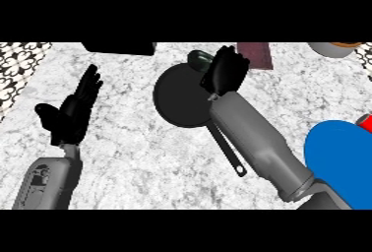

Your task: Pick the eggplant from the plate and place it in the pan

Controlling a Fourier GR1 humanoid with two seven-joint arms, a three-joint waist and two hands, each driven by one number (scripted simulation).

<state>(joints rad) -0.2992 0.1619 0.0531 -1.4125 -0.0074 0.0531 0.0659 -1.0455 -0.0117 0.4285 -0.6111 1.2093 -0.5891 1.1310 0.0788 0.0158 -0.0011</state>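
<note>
Eggplant (197, 58) — half hidden — held by right hand (227, 71) (over pan (178, 101), far rim).

Right hand (229, 69) beside eggplant (198, 59), over pan (178, 98) rim.

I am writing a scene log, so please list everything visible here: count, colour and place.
pan: 1, black, middle of counter, handle pointing near
eggplant: 1, dark, at the pan's far rim
plate: 1, blue, right edge, cut off
red thing: 1, red, right edge, beyond the plate
maroon block: 1, maroon, far edge
black thing: 1, black, far edge, left
round vessel: 1, grey, far right corner
counter: 1, white-grey marble
left hand: 1, black, left side, open, resting
right hand: 1, black, beside the eggplant
</note>
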